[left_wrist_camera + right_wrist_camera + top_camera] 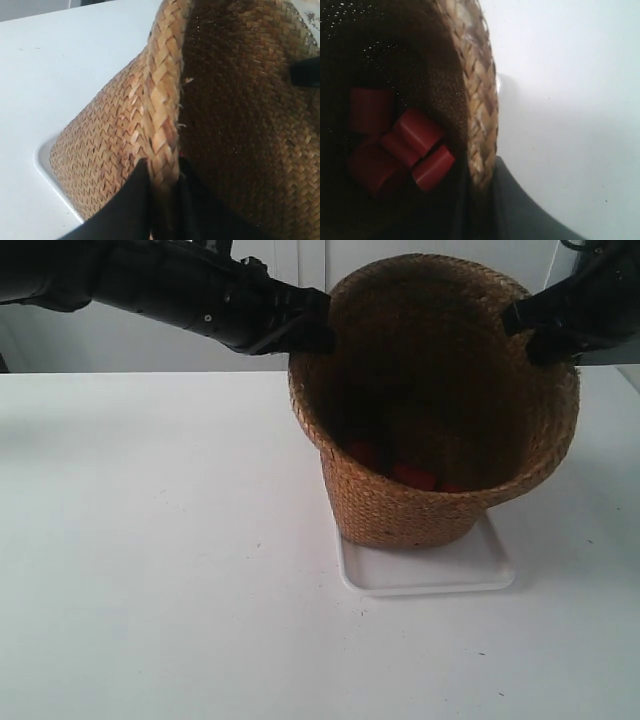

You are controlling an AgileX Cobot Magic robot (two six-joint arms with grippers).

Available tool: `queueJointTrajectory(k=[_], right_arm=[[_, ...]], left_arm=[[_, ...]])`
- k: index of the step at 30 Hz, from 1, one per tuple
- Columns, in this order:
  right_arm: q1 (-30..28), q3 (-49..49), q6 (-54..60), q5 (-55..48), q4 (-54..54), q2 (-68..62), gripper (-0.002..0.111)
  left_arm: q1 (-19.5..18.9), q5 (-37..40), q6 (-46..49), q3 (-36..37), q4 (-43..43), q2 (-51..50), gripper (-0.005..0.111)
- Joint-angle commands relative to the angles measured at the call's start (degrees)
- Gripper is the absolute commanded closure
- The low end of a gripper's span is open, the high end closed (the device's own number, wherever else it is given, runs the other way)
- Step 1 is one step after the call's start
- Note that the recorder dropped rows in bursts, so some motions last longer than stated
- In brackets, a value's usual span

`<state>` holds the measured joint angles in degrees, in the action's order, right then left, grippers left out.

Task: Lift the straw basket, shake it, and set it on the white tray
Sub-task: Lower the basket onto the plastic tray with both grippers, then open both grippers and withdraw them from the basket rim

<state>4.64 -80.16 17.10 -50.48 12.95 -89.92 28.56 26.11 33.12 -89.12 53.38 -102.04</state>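
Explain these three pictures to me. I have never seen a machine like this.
It is a robot with two black arms, each ending in a clamp called a gripper. The wide picture comes from a camera off the arms: the arm at the exterior view's left and the arm at the exterior view's right both hold the straw basket by its rim, over the white tray on a white table. The other two come from wrist cameras: the left gripper and the right gripper pinch the rim. Red pieces lie inside.
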Motion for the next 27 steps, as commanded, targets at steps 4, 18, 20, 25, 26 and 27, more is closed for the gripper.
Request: queueJointTrajectory(k=[4,18,20,25,26,27], right_arm=[[0.38,0.94,0.73,-1.17,0.95,-1.58,0.07],[0.38,0.94,0.73,7.45,2.62,-1.58,0.064],[0.38,0.94,0.73,8.18,2.5,-1.58,0.064],[0.38,0.94,0.73,9.76,2.5,-1.58,0.064],[0.38,0.94,0.73,10.18,2.41,-1.58,0.064],[0.38,0.94,0.73,10.51,2.26,-1.58,0.064]], left_arm=[[0.74,-1.7,1.23,-1.6,3.16,-0.67,0.059],[0.74,-7.62,1.59,-1.6,3.16,-0.67,0.059],[0.74,-8.29,1.59,-1.6,3.01,-0.67,0.059],[0.74,-9.47,2.45,-1.6,2.74,-0.67,0.059],[0.74,-10.02,2.96,-1.6,2.74,-0.67,0.059],[0.74,-10.52,3.19,-1.6,2.59,-0.67,0.059]])
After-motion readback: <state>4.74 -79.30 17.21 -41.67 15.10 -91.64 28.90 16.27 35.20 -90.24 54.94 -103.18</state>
